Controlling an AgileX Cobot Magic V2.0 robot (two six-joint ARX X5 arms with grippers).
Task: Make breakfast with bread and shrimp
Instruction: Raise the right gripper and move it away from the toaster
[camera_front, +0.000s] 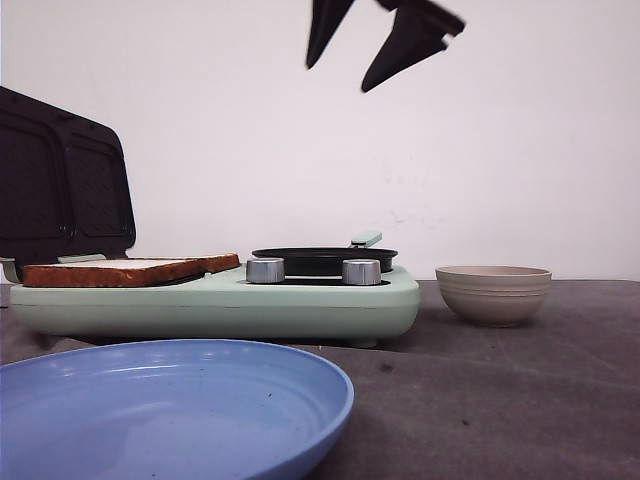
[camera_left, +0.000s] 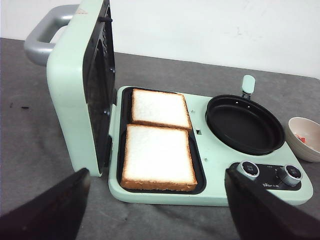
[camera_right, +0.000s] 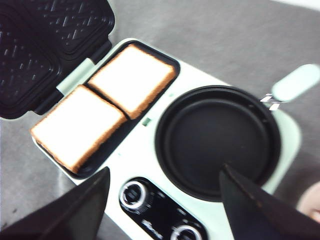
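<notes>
breakfast maker (camera_front: 300, 300): lid up | blue plate (camera_front: 170, 400): in front of maker | bread (camera_left: 159, 157): two slices on maker's grill tray | pan (camera_left: 245, 125): on maker | bowl (camera_front: 493, 293): right of maker | right gripper (camera_front: 345, 55): above pan, spread, empty | left gripper (camera_left: 155, 205): spread, empty | shrimp (camera_left: 301, 138): in bowl

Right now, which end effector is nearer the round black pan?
Right. The right end effector hovers above the pan; the left end effector is back by the bread.

Grey table (camera_front: 500, 400); on it a green cooker (camera_front: 215, 300), a beige bowl (camera_front: 493, 294), a blue plate (camera_front: 165, 405) nearest the camera.
</notes>
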